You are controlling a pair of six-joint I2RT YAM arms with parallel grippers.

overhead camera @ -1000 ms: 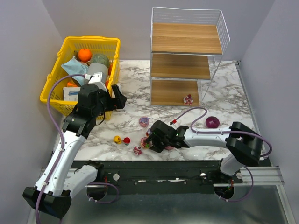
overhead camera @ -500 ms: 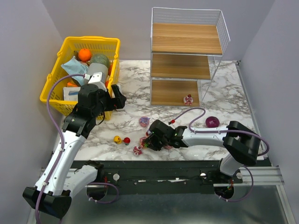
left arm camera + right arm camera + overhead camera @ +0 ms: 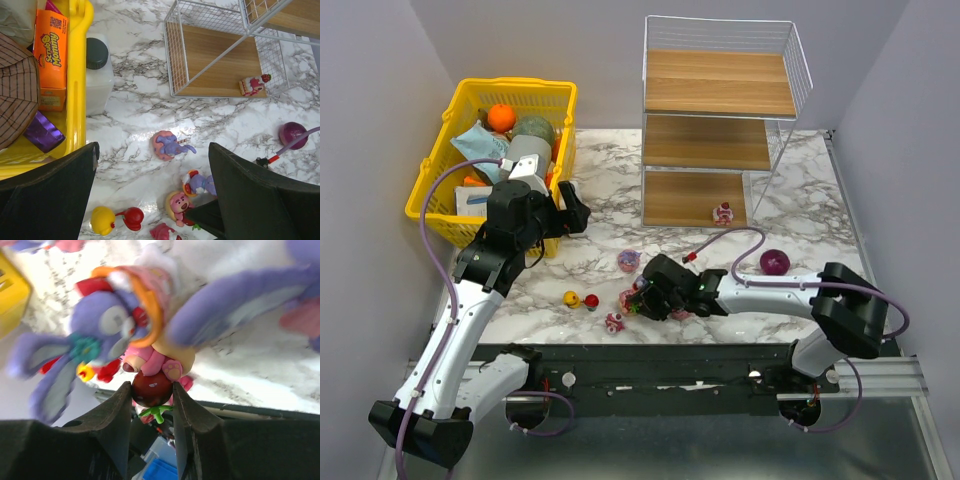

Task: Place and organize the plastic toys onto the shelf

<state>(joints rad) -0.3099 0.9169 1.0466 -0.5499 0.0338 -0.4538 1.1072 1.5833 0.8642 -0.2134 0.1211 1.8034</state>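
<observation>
My right gripper point(image 3: 642, 298) is low over the table and shut on the dark red berry end of a pink bear toy point(image 3: 152, 385), which also shows in the left wrist view point(image 3: 179, 205). A purple bunny toy with an orange ring point(image 3: 107, 322) lies against it. A purple bunny on a pink base point(image 3: 628, 261) lies just beyond. A yellow toy point(image 3: 572, 298), a red toy point(image 3: 591, 301) and a tiny pink-red toy point(image 3: 614, 322) lie to the left. One pink-red toy point(image 3: 723, 212) rests on the shelf's point(image 3: 720, 95) bottom board. My left gripper point(image 3: 570, 210) is open and empty, high beside the basket.
A yellow basket point(image 3: 460, 110) full of packets stands at the back left, with a white bottle point(image 3: 97, 75) beside it. A plain purple ball point(image 3: 774, 262) lies right of the toys, near the right arm's cable.
My right gripper has shifted slightly within the toy cluster and closed on the pink bear toy. The left arm has not moved.
</observation>
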